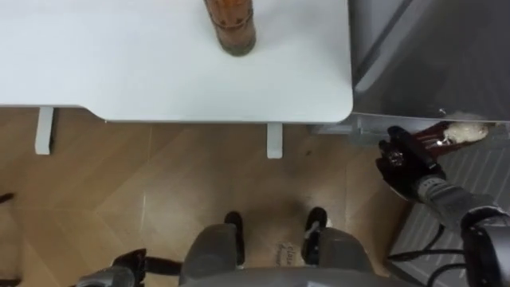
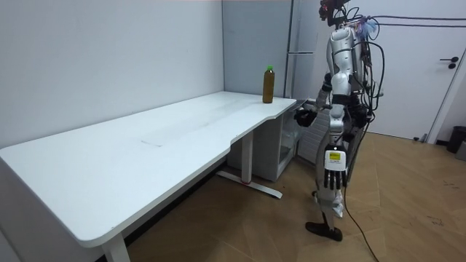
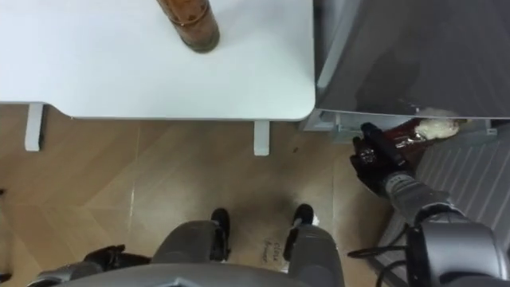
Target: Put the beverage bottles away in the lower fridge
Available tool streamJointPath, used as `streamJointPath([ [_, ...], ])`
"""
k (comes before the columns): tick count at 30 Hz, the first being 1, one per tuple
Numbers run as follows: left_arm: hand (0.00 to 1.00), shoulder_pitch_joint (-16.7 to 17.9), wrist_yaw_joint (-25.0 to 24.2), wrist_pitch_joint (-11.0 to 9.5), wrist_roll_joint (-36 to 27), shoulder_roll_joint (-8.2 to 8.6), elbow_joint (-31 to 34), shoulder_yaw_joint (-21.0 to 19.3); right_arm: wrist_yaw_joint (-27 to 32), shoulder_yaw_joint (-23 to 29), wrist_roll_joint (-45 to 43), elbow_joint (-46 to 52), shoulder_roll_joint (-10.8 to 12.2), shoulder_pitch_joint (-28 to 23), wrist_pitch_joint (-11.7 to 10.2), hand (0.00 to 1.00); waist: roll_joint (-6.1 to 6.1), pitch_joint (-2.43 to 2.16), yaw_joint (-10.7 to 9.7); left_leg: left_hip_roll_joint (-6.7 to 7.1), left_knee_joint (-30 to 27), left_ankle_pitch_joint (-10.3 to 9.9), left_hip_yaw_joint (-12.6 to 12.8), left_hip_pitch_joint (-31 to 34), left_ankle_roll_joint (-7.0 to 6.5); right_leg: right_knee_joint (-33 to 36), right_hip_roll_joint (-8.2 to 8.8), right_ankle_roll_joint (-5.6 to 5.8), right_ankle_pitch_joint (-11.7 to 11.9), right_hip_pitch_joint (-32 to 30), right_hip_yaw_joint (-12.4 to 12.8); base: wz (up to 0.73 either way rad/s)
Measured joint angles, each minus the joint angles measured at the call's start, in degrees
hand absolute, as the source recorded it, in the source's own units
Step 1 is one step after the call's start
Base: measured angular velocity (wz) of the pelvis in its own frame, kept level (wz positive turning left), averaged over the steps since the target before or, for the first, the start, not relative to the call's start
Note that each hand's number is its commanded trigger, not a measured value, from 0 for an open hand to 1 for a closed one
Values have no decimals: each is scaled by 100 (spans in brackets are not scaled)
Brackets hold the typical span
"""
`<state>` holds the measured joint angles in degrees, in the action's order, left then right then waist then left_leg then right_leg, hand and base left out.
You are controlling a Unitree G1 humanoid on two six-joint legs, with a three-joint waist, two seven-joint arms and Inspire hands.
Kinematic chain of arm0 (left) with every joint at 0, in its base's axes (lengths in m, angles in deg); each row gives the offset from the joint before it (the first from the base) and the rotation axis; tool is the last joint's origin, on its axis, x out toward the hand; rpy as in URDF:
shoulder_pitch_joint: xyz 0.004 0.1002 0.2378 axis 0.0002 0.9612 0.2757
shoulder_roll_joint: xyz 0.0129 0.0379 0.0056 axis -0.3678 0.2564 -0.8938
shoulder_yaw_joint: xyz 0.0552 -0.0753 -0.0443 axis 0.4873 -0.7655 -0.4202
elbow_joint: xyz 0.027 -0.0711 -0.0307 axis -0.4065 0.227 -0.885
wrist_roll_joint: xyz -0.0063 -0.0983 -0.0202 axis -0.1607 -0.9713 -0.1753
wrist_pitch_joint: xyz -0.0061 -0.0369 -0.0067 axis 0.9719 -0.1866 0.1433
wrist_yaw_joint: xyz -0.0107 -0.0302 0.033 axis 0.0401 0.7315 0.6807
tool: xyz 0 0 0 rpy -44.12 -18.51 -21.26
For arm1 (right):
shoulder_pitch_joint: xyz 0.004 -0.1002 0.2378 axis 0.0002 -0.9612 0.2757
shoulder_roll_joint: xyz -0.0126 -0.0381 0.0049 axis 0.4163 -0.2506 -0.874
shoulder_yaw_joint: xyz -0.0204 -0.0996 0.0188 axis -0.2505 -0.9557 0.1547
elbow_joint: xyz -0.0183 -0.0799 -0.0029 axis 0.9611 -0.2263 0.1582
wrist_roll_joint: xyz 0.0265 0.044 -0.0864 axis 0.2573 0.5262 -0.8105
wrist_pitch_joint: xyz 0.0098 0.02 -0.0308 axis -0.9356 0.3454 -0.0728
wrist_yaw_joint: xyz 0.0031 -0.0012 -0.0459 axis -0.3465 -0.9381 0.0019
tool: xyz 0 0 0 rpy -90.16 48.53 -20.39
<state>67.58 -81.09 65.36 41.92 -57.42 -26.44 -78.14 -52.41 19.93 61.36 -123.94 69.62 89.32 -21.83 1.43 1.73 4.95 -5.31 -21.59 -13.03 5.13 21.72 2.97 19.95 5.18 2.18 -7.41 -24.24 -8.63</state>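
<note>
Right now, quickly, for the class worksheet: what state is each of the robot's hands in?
Left hand: open, hanging at its side, holding nothing.
Right hand: closed on a packet at the fridge.

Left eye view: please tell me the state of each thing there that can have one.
Standing bottle: upright, capped, not held.
Held packet: tipped sideways, at the fridge opening.
Lower fridge: open.
Right hand: closed round the held packet.
Left hand: open, hanging at the robot's side.
</note>
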Motion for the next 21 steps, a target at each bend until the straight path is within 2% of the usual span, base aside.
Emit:
streamJointPath([
  [2,0,-2,0,0,55,-8,4,19,9,-7,1,4,-27,153,5,4,-35,5,6,10,-16,16,41,94,-6,93,14,-1,3,-148,45,-8],
  [3,0,-2,0,0,67,-8,5,24,10,-7,-3,4,-45,269,5,0,-57,6,2,19,-18,38,78,154,-12,145,36,-4,5,-250,48,-7],
  [9,0,10,3,6,121,-8,95,28,8,-5,-10,5,-218,526,3,0,-121,42,2,76,-11,116,121,251,-39,251,108,-5,4,-414,74,-1],
  [17,0,20,16,11,153,-41,370,30,129,-16,-50,5,-386,602,112,0,-173,37,14,125,15,149,242,256,-79,280,171,24,34,-495,153,-4],
  [21,0,32,17,12,156,-54,436,43,177,-191,-80,5,-460,647,126,0,-191,34,7,125,15,153,244,261,-84,281,170,23,38,-500,153,0],
])
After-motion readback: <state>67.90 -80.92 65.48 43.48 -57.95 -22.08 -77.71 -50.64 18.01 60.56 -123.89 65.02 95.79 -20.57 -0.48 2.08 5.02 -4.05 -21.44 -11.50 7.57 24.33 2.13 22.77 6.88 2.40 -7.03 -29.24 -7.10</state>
